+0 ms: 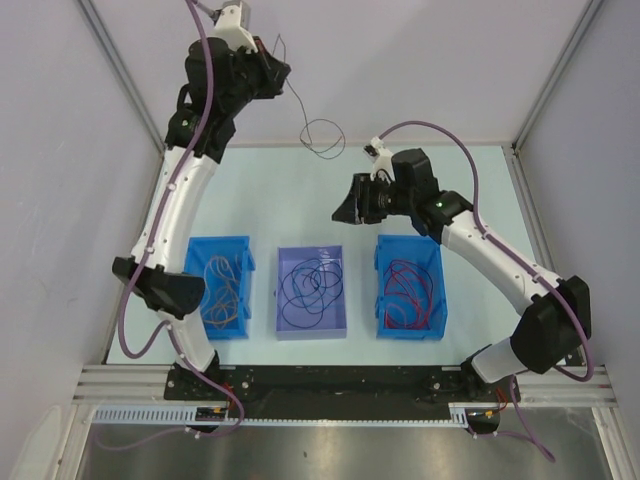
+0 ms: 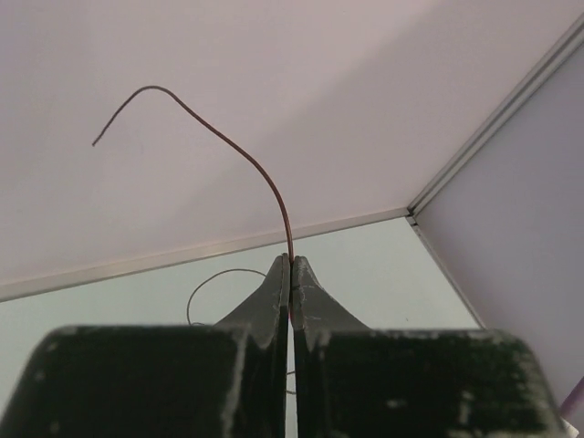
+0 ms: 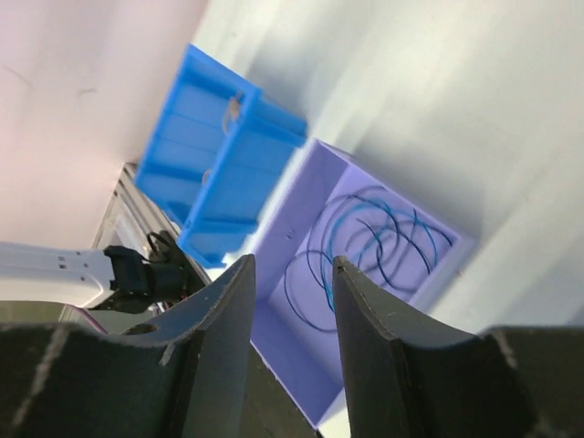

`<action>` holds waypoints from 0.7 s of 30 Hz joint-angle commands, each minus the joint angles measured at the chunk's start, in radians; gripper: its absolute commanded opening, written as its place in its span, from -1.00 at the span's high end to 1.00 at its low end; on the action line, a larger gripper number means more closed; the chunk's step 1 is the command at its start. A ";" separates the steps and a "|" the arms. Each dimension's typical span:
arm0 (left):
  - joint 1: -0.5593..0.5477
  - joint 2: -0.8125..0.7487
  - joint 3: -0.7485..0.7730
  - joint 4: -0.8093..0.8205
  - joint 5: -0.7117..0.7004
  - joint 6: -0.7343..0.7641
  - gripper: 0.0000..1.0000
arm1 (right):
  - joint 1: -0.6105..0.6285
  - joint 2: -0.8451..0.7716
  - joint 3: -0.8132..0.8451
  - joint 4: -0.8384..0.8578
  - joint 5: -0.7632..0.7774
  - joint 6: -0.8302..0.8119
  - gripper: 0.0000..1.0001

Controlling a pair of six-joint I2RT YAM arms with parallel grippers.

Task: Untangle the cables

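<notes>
We had the left fingers (image 2: pixel 274 301) shut tight on one thin brownish cable (image 2: pixel 260 173), its short free end curling up above the tips. The left arm was raised high towards the back wall. In the top view the rest of that cable hung down from the grip and ended in a loose loop over the far part of the counter (image 1: pixel 470 170). The right fingers (image 3: pixel 228 310) stood partly open with nothing between them, above the counter just beyond the purple bin (image 1: pixel 283 300). The other cables lay sorted by colour: orange-tan loops (image 1: pixel 222 290) in the left blue bin (image 1: pixel 193 290), dark loops (image 1: pixel 310 285) in the purple bin and red loops (image 1: pixel 408 295) in the right blue bin (image 1: pixel 440 290). We judged that a single freed cable was in hand. Next we would need to close the right fingers on the hanging cable and then open the left fingers without snagging the loop.
</notes>
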 commanded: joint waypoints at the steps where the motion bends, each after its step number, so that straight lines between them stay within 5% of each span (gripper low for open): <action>1: 0.003 -0.010 -0.049 -0.020 0.026 -0.027 1.00 | 0.013 -0.017 0.018 0.179 -0.046 0.038 0.09; 12: 0.003 -0.042 -0.159 -0.002 0.082 -0.078 0.99 | 0.017 0.002 0.049 0.384 -0.006 0.021 -0.09; 21: 0.003 -0.050 -0.184 0.003 0.104 -0.098 1.00 | 0.055 0.151 0.169 0.386 0.090 -0.059 -0.06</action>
